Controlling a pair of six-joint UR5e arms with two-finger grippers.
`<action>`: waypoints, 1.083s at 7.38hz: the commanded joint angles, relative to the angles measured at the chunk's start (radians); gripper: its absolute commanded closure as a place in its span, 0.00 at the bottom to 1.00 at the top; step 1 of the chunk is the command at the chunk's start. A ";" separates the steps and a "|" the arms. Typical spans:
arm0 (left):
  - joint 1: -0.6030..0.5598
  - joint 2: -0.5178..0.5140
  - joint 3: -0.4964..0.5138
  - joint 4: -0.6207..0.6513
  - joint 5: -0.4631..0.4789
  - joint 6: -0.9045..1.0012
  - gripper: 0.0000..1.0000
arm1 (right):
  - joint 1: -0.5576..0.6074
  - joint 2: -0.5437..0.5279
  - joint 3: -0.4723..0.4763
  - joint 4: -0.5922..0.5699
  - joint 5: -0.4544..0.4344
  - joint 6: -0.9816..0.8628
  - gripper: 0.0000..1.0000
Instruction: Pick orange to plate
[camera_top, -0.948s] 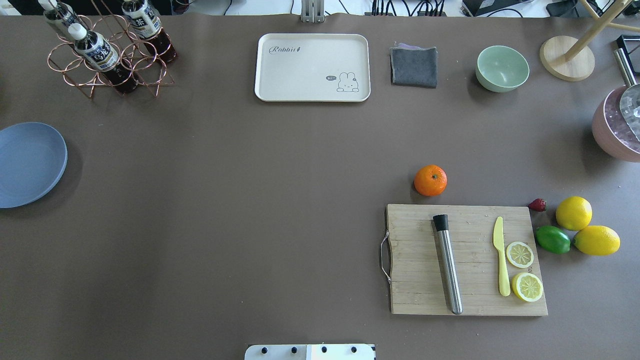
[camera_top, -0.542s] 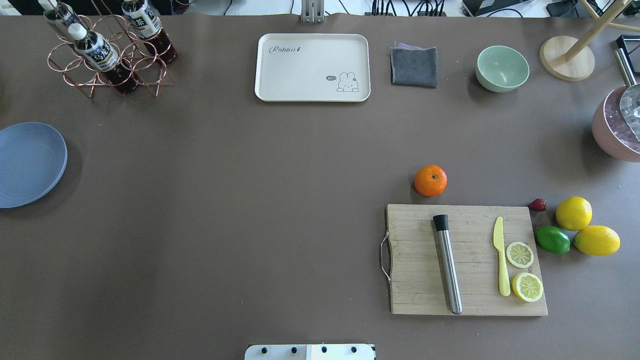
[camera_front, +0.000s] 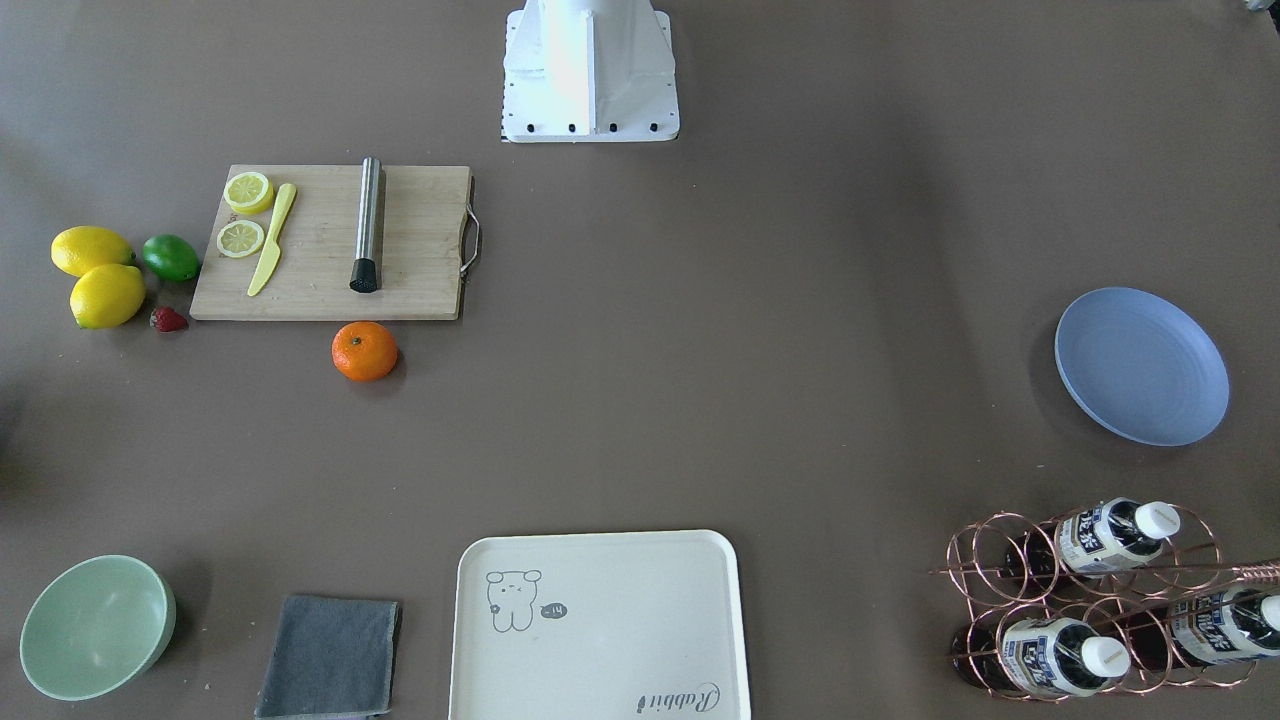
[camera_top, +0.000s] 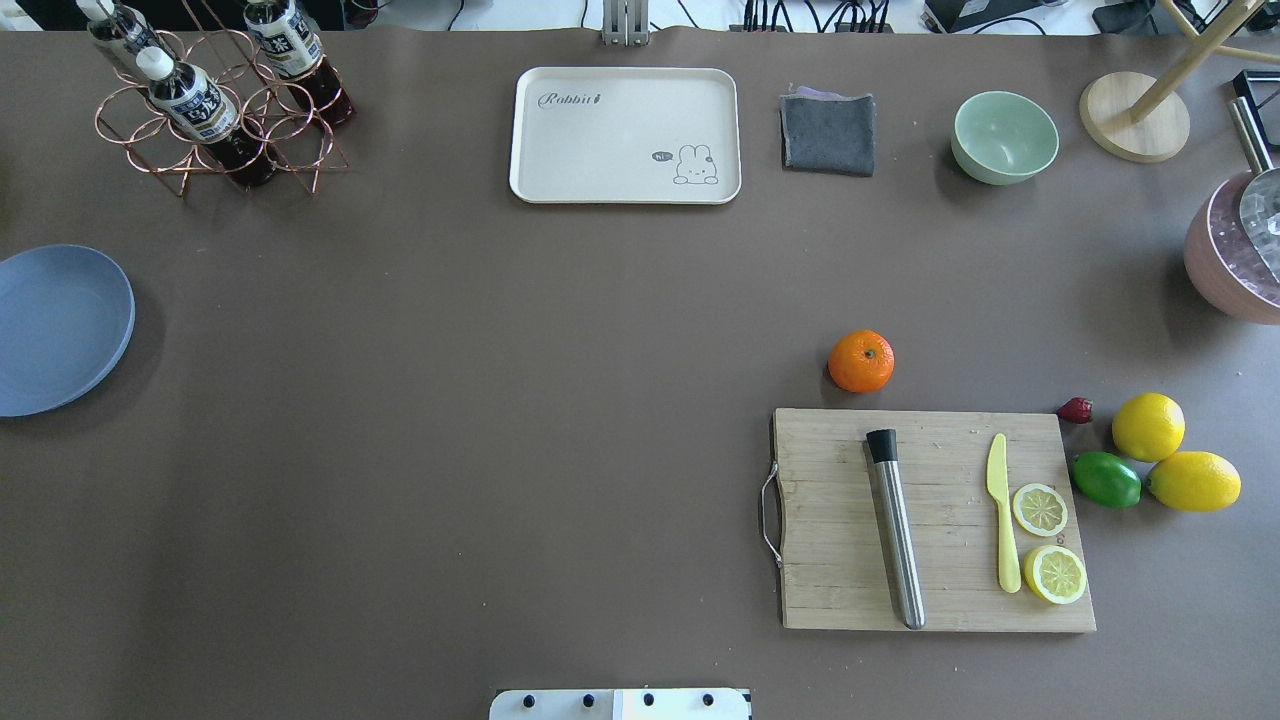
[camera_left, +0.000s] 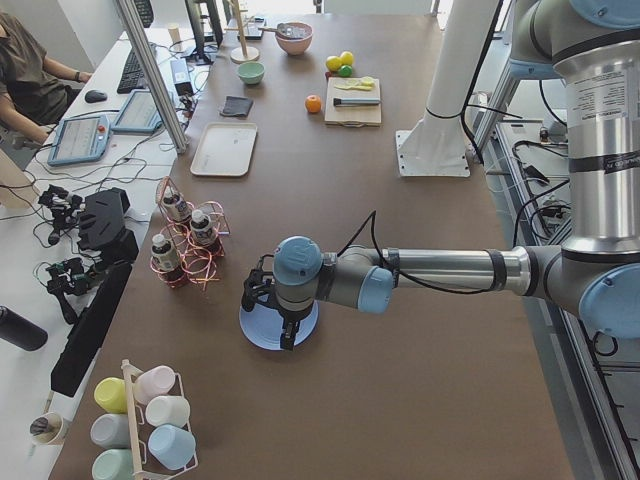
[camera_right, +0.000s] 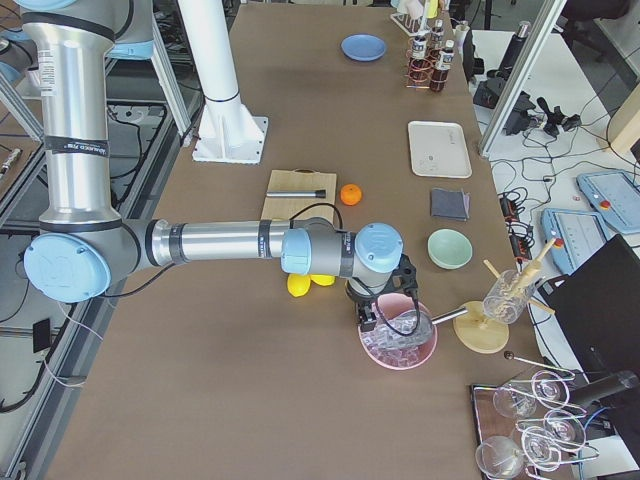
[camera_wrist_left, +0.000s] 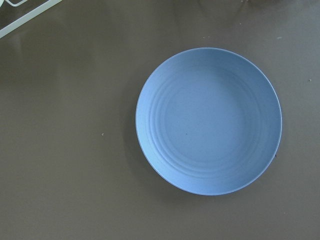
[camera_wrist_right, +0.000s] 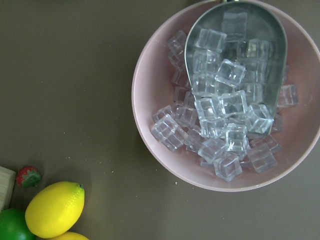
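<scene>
The orange (camera_top: 861, 361) lay beside the cutting board (camera_top: 930, 520), far from the plate (camera_top: 55, 330). Whether the right gripper (camera_right: 378, 318) and left gripper (camera_left: 285, 335) stood open, I could not tell. I judged the nearer right one should descend straight

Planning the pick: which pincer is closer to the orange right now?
Right. The right pincer hangs over the pink ice bowl, fairly near the orange; the left pincer hangs over the blue plate, far on the other side.

Stretches the left arm (camera_left: 440, 270) and the right arm (camera_right: 210, 243) far out, forearms level. Aims the left gripper (camera_left: 288, 336) straight down beneath its wrist, the right gripper (camera_right: 372, 318) likewise. Cannot tell finger spacing on either from these side views.
</scene>
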 joint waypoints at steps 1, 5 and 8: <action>0.077 -0.082 0.184 -0.189 0.047 -0.124 0.02 | -0.061 0.004 0.079 0.002 0.000 0.125 0.00; 0.236 -0.133 0.403 -0.514 0.159 -0.274 0.08 | -0.118 0.030 0.091 0.002 -0.001 0.176 0.00; 0.243 -0.138 0.422 -0.529 0.158 -0.274 0.29 | -0.193 0.096 0.116 0.004 -0.006 0.325 0.00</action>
